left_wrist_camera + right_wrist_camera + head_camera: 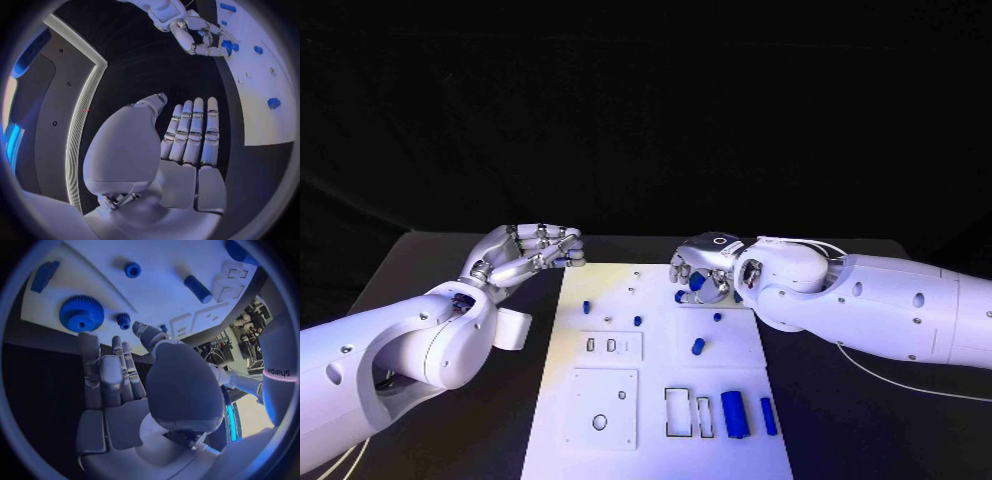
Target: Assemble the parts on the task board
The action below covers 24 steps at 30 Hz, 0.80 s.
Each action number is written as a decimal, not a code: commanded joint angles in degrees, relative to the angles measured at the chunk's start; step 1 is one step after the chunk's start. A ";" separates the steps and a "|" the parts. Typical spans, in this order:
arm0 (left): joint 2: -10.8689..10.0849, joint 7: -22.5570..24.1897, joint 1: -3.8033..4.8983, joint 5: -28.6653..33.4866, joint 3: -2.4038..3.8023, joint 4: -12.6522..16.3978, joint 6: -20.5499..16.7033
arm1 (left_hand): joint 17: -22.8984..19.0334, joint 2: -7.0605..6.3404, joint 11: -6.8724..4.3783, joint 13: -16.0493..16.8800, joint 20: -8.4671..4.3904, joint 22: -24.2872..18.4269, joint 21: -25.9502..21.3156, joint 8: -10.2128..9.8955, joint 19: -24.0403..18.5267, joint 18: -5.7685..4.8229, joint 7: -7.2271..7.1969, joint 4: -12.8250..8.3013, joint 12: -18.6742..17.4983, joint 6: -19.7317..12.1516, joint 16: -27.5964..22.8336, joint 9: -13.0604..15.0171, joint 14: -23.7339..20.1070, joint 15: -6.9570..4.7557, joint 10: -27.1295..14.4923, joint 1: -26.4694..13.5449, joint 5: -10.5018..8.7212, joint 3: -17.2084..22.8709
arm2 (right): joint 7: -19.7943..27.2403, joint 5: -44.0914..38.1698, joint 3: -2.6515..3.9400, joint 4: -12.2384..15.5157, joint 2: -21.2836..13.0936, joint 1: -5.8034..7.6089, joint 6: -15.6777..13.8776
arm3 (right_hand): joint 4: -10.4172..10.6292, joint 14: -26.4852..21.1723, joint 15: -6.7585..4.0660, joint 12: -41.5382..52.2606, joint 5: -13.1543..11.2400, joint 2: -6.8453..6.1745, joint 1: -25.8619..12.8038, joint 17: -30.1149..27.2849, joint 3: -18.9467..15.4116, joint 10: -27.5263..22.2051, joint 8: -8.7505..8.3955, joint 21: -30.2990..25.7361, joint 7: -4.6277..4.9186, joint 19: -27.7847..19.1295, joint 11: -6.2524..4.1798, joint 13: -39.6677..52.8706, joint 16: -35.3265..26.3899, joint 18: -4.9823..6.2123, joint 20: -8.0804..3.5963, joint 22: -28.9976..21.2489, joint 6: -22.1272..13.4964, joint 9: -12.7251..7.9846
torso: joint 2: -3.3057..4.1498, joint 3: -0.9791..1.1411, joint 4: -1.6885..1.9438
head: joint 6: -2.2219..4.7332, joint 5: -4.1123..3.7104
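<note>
Task board (661,420) sits mid-table, long axis running away from the robot; black table (862,430) bare on both long sides of it.

Right hand (705,268) is over the board's far right part, fingers reaching down toward blue gears (697,283). The left wrist view shows blue between those fingertips (226,46), but it is still on the board, not pinched. The right wrist view has a blue gear (81,314) on the board just beyond the fingers (103,372), which are apart there, one of them bent.

Left hand (528,255) is off the board, just outside its far left corner, holding nothing; fingers (195,130) side by side and extended in its own wrist view, bent at the tips in the head view.

Loose parts on the board: small pegs (587,306) near the far left, one short cylinder (698,346) mid-right, two longer blue bars (734,413) by the near right edge, next to empty rectangular slots (678,411). Near left quarter of the board is a plate with a large round hole (600,421) and a smaller one.
</note>
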 commanded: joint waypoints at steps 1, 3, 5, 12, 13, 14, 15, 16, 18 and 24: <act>0.04 0.00 0.11 -0.28 0.06 0.05 1.20 | 0.06 -0.38 0.07 0.07 0.02 -0.06 -0.17 0.24 0.30 0.60 0.12 0.19 -0.20 0.21 -0.04 0.03 0.12 0.09 0.49 -0.09 -0.29 0.19 | -1.30 -2.42 0.01 -0.30 0.27 -0.29 1.43 | 0.15 1.74 0.07 -0.12 0.24 -0.18 0.60 1.83 0.66 -0.10 -0.29 1.58 -0.12 0.59 0.01 0.08 1.58 -0.86 0.01 2.02 0.48 0.09 | 0.13 0.01 0.18 | -0.27 -0.24; 0.03 -0.04 0.11 -0.26 0.06 0.01 1.21 | 0.10 -0.48 0.12 0.06 0.06 -0.13 -0.28 0.14 0.25 0.58 0.16 0.26 -0.42 0.08 -0.17 -0.01 -0.02 0.16 0.39 -0.28 -0.28 0.25 | -1.31 -2.45 0.01 -0.58 0.43 -0.44 1.54 | 0.32 2.03 0.05 -0.14 0.28 -0.15 0.82 3.88 1.41 0.03 -0.32 3.31 -0.12 1.28 -0.02 0.08 3.25 -1.16 0.02 4.28 0.51 0.17 | 0.17 0.08 0.20 | -0.39 -0.18; 0.01 -0.08 0.11 -0.25 0.06 -0.03 1.27 | 0.10 -0.48 0.12 0.06 0.06 -0.13 -0.28 0.14 0.25 0.58 0.16 0.26 -0.42 0.08 -0.17 -0.01 -0.02 0.16 0.39 -0.28 -0.28 0.25 | -1.29 -2.48 0.01 -0.85 0.56 -0.58 1.69 | 0.51 2.04 0.07 -0.16 0.18 -0.24 0.91 4.72 2.17 0.06 -0.30 4.13 -0.11 1.38 0.00 0.06 4.13 -1.26 0.07 5.29 0.62 0.27 | 0.17 0.12 0.20 | -0.49 -0.19; 0.07 -0.08 0.11 -0.20 0.07 -0.15 1.30 | 0.12 -0.49 0.13 0.06 0.07 -0.16 -0.32 0.11 0.22 0.58 0.17 0.27 -0.48 0.05 -0.22 -0.01 -0.06 0.17 0.38 -0.31 -0.27 0.30 | -1.00 -2.51 0.01 -1.28 0.90 -1.00 2.17 | 0.83 2.27 0.06 -0.16 0.57 -0.51 1.16 8.01 4.62 0.26 -0.21 6.89 -0.07 2.04 -0.01 -0.02 6.87 -1.68 0.26 8.91 0.87 0.62 | 0.25 0.05 0.46 | -0.75 -0.31; 0.10 -0.09 0.11 -0.20 0.07 -0.19 1.31 | 0.12 -0.49 0.13 0.06 0.07 -0.16 -0.32 0.11 0.22 0.58 0.17 0.27 -0.48 0.05 -0.22 -0.01 -0.06 0.17 0.38 -0.31 -0.27 0.30 | -0.97 -2.51 0.01 -1.33 0.95 -1.06 2.25 | 0.88 2.29 0.06 -0.14 0.54 -0.57 1.11 8.28 4.80 0.34 -0.17 7.08 -0.07 2.06 -0.04 -0.01 7.11 -1.70 0.27 9.15 0.93 0.67 | 0.24 0.04 0.48 | -0.81 -0.31; 0.11 -0.09 0.11 -0.19 0.06 -0.21 1.31 | 0.12 -0.49 0.13 0.06 0.07 -0.16 -0.32 0.11 0.22 0.58 0.17 0.27 -0.48 0.05 -0.22 -0.01 -0.06 0.17 0.38 -0.31 -0.27 0.30 | -0.96 -2.51 0.01 -1.37 0.98 -1.10 2.33 | 0.90 2.32 0.06 -0.13 0.53 -0.61 1.11 8.56 5.00 0.41 -0.14 7.36 -0.08 2.15 -0.06 -0.01 7.34 -1.74 0.28 9.53 0.98 0.72 | 0.24 0.01 0.51 | -0.86 -0.31; 0.13 -0.10 0.11 -0.19 0.06 -0.24 1.32 | 0.12 -0.49 0.13 0.06 0.07 -0.16 -0.32 0.11 0.22 0.58 0.17 0.27 -0.48 0.05 -0.22 -0.01 -0.06 0.17 0.38 -0.31 -0.27 0.30 | -0.97 -2.51 0.01 -1.42 1.00 -1.15 2.42 | 0.92 2.35 0.03 -0.11 0.54 -0.61 1.11 8.81 5.20 0.50 -0.11 7.61 -0.10 2.22 -0.07 -0.01 7.55 -1.78 0.30 9.86 1.03 0.77 | 0.24 0.02 0.54 | -0.91 -0.33; 0.14 -0.11 0.11 -0.18 0.06 -0.26 1.32 | 0.12 -0.49 0.13 0.06 0.07 -0.16 -0.32 0.11 0.22 0.58 0.17 0.27 -0.48 0.05 -0.22 -0.01 -0.06 0.17 0.38 -0.31 -0.27 0.30 | -1.01 -2.51 0.01 -1.47 1.02 -1.18 2.48 | 0.98 2.40 -0.02 -0.02 0.54 -0.65 1.07 9.35 5.57 0.84 -0.02 8.13 -0.13 2.40 -0.15 0.04 7.98 -1.87 0.32 10.58 1.16 0.87 | 0.24 0.02 0.55 | -0.96 -0.36; 0.13 -0.15 0.11 -0.17 0.06 -0.30 1.32 | 0.12 -0.49 0.13 0.06 0.07 -0.16 -0.32 0.11 0.22 0.58 0.17 0.27 -0.48 0.05 -0.22 -0.01 -0.06 0.17 0.38 -0.31 -0.27 0.30 | -1.06 -2.50 0.01 -1.55 1.04 -1.23 2.55 | 1.06 2.44 -0.08 0.08 0.53 -0.71 0.97 9.85 5.92 1.28 0.04 8.59 -0.18 2.52 -0.24 0.11 8.39 -1.93 0.33 11.19 1.23 0.98 | 0.24 0.01 0.59 | -0.99 -0.44; 0.08 -0.25 0.11 -0.16 0.06 -0.40 1.34 | 0.13 -0.49 0.13 0.06 0.08 -0.18 -0.35 0.10 0.22 0.58 0.17 0.26 -0.52 0.04 -0.24 -0.01 -0.07 0.18 0.39 -0.30 -0.27 0.34 | -1.12 -2.33 0.01 -1.72 1.10 -1.31 2.42 | 1.28 2.58 -0.40 0.17 0.47 -0.28 0.91 11.51 7.46 2.49 0.53 10.29 -0.56 3.06 -0.60 0.29 9.71 -2.21 0.25 13.53 1.86 1.53 | 0.24 -0.07 0.68 | -1.07 -0.51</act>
